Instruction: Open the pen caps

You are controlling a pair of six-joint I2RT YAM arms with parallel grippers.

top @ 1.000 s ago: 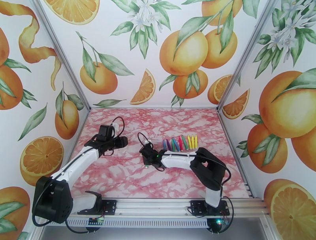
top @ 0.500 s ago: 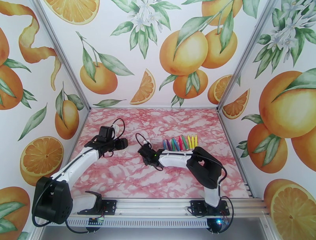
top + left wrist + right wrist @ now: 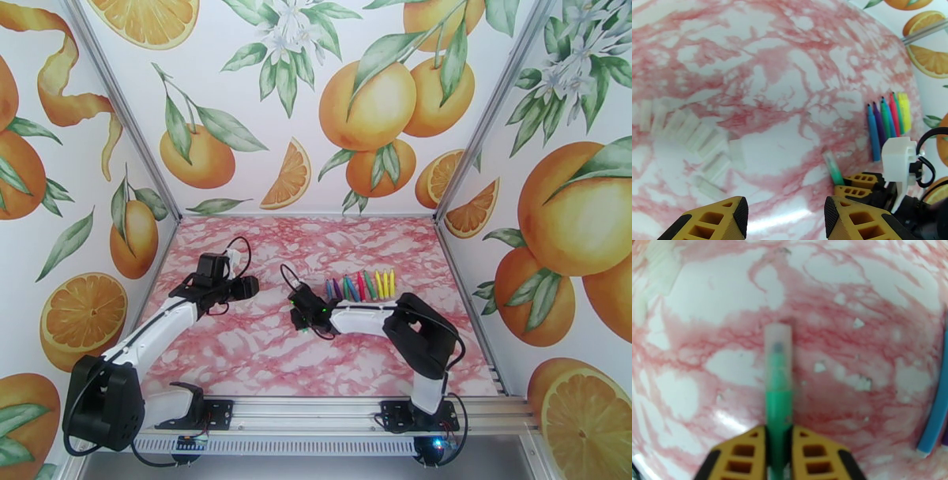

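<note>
Pen cap [image 3: 778,343], translucent in the right wrist view, tops the green pen [image 3: 778,409] clamped by right gripper [image 3: 779,434]; left gripper [image 3: 784,211] open.

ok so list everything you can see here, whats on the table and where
table: 1, pink and white marble pattern, under everything
walls: 3, white with orange-fruit print, around the table
markers in a row: about nine, blue, purple, green, pink, yellow, side by side right of centre
green marker: 1, green, left of the row, in the right arm's jaws
cap: 1, pale translucent, on the green marker's tip
loose pale pieces: several, whitish, scattered on the table left of the row; blurred, possibly caps
left arm: 1, white and black, left side, yellow jaws open over bare table
right arm: 1, white and black, jaws shut on the green marker
</note>
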